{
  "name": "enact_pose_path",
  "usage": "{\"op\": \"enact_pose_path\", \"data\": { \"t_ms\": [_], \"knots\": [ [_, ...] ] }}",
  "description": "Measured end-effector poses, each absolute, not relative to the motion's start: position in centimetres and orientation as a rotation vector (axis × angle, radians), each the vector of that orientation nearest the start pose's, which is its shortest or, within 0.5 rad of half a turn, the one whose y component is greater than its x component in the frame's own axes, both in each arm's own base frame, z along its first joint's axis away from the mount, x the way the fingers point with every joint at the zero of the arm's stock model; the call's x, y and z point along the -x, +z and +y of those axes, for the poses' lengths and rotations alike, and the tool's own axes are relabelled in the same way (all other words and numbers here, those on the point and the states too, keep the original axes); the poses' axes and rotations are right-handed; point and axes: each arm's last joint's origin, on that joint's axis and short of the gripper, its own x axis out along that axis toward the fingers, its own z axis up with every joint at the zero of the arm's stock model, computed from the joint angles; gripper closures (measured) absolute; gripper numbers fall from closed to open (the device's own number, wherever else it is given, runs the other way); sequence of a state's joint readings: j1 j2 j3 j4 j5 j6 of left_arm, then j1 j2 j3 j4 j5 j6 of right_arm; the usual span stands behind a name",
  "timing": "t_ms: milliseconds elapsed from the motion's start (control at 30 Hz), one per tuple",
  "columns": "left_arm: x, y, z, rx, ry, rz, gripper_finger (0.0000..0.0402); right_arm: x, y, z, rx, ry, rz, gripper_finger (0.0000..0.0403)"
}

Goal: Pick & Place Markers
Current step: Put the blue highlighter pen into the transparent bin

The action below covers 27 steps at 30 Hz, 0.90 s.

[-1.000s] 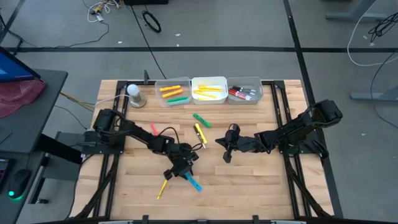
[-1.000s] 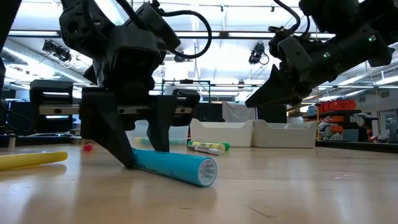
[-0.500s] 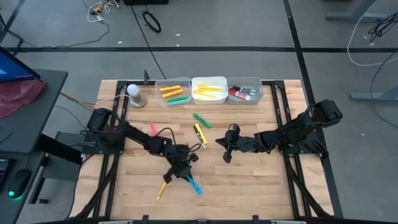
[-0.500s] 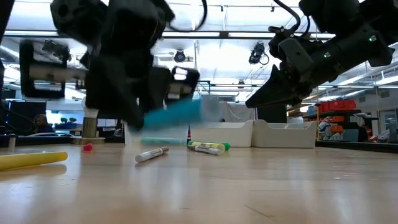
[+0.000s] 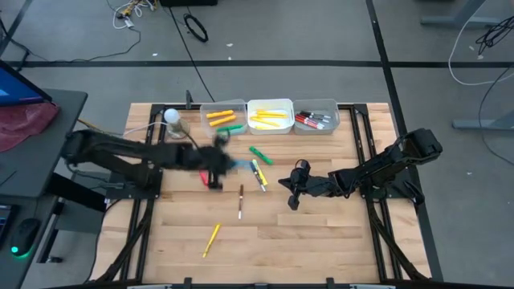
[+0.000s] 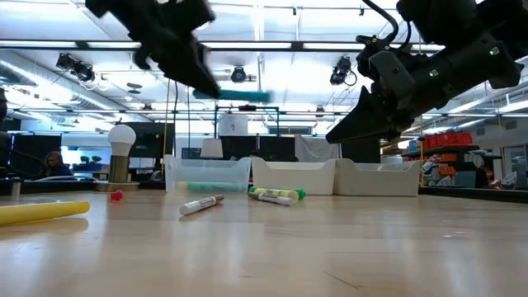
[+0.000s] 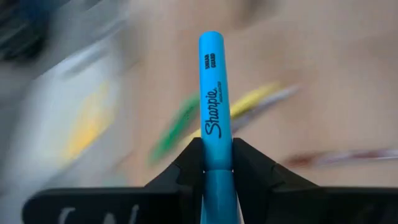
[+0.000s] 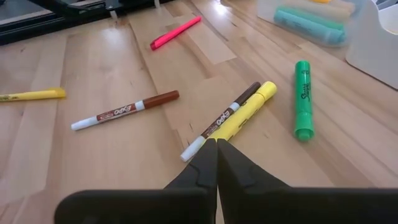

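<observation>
My left gripper (image 5: 217, 167) hangs above the table's middle left, near the bins, shut on a light-blue marker (image 7: 214, 106). That marker also shows in the low view (image 6: 238, 96). My right gripper (image 5: 291, 202) waits shut at centre right, a little above the wood, touching nothing. Loose markers lie flat on the table: a green one (image 5: 260, 155), a yellow one beside a brown-capped one (image 5: 257, 172), a brown-and-white one (image 5: 240, 201), a yellow one (image 5: 210, 239) and a pink one (image 8: 176, 32). My left gripper pinches the blue marker's barrel (image 7: 217, 163) between its two fingers (image 7: 186, 165), toward one end. The longer part sticks out forward past the fingertips, along the fingers. The marker is lifted clear of the table and shows about level in the low view.
Three bins stand in a row at the far edge: the left one (image 5: 223, 118) with orange, yellow and green markers, the middle one (image 5: 270, 116) with yellow ones, the right one (image 5: 316, 117) with red and dark ones. A light bulb (image 5: 173, 122) stands left of them.
My left gripper has taken hold of the blue marker lying on the near part of the table. It has risen and swung toward the far edge and the bins, turning as it went. The marker is now lifted clear, and the brown-and-white marker that the arm covered shows.
</observation>
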<state>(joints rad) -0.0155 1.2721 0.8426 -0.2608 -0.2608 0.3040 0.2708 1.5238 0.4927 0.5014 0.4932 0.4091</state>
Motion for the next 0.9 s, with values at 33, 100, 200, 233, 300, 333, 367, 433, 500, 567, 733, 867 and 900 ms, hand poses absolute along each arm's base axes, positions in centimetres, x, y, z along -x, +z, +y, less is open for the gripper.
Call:
{"op": "enact_pose_path", "data": {
  "t_ms": [33, 100, 200, 233, 300, 333, 367, 433, 500, 567, 733, 867, 900],
  "knots": [
    [-25.7, 25.3, 1.6, -0.382, 0.249, 0.764, 0.0336, -25.9, 14.1, 5.7, -0.2, -0.318, 0.437, 0.0399],
    [-24.8, 26.6, 4.1, -0.359, 0.422, 0.848, 0.0336, -25.9, 14.1, 5.7, -0.196, -0.337, 0.431, 0.0399],
    [-24.3, 27.8, 7.2, -0.297, 0.53, 0.943, 0.0336, -26.0, 14.2, 5.4, -0.193, -0.368, 0.418, 0.0399],
    [-24.5, 28.0, 8.2, -0.272, 0.547, 0.966, 0.0336, -26.0, 14.2, 5.2, -0.196, -0.373, 0.414, 0.0399],
    [-24.7, 27.8, 10.1, -0.257, 0.574, 1.047, 0.0336, -26.1, 14.3, 5.1, -0.203, -0.379, 0.403, 0.0399],
    [-24.9, 27.6, 10.9, -0.265, 0.578, 1.095, 0.0336, -26.2, 14.3, 5.0, -0.208, -0.383, 0.401, 0.0399],
    [-25.2, 27.3, 11.8, -0.276, 0.577, 1.129, 0.0336, -26.2, 14.3, 4.9, -0.214, -0.387, 0.4, 0.0399],
    [-25.6, 26.4, 13.3, -0.291, 0.575, 1.199, 0.0336, -26.2, 14.3, 4.9, -0.228, -0.391, 0.397, 0.0399],
    [-26.1, 25.2, 14.4, -0.301, 0.562, 1.265, 0.0336, -26.2, 14.3, 4.9, -0.231, -0.391, 0.397, 0.0399],
    [-26.5, 23.7, 15.2, -0.321, 0.534, 1.335, 0.0336, -26.2, 14.3, 4.9, -0.233, -0.39, 0.397, 0.0399],
    [-27.3, 20.6, 16.4, -0.391, 0.512, 1.479, 0.0336, -26.2, 14.3, 4.9, -0.235, -0.387, 0.399, 0.0399],
    [-27.9, 19.0, 17.0, -0.438, 0.477, 1.53, 0.0326, -26.2, 14.3, 4.9, -0.236, -0.385, 0.4, 0.0399],
    [-28.1, 18.7, 17.1, -0.446, 0.474, 1.531, 0.0322, -26.2, 14.3, 4.9, -0.236, -0.384, 0.401, 0.0399]
  ]
}}
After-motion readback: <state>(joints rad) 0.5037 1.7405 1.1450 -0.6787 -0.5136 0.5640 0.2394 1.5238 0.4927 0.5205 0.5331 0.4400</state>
